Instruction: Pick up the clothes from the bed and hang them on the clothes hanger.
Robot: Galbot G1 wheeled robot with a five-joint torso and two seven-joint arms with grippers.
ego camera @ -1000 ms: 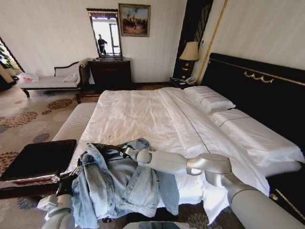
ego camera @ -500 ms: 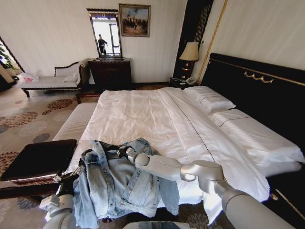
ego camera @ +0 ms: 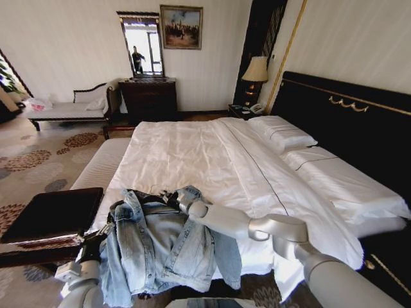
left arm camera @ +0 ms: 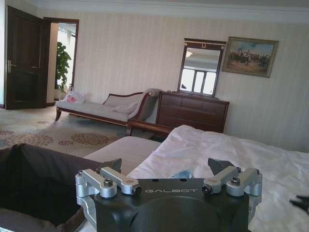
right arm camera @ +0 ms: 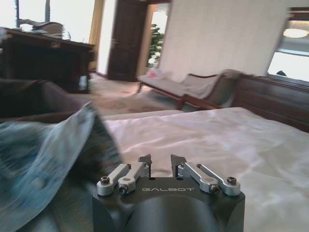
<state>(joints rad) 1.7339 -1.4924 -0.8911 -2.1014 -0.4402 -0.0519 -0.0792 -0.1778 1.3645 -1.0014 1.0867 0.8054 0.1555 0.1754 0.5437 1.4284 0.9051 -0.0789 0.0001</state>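
Denim jacket (ego camera: 157,247) hangs crumpled at the foot of the bed (ego camera: 192,160), draped over the near edge of the white sheet, collar end up by the right gripper (ego camera: 172,200). A black strip, possibly the hanger, shows at the collar; can't confirm. Right arm reaches across from the right, gripper at the jacket's top edge. In its wrist view the fingers (right arm camera: 145,161) stand close together with a narrow gap, nothing visibly pinched. Left gripper (left arm camera: 169,176) sits low at the jacket's left side, jaws spread wide, blue denim scrap between them. Dark bench (ego camera: 54,215) left of the bed.
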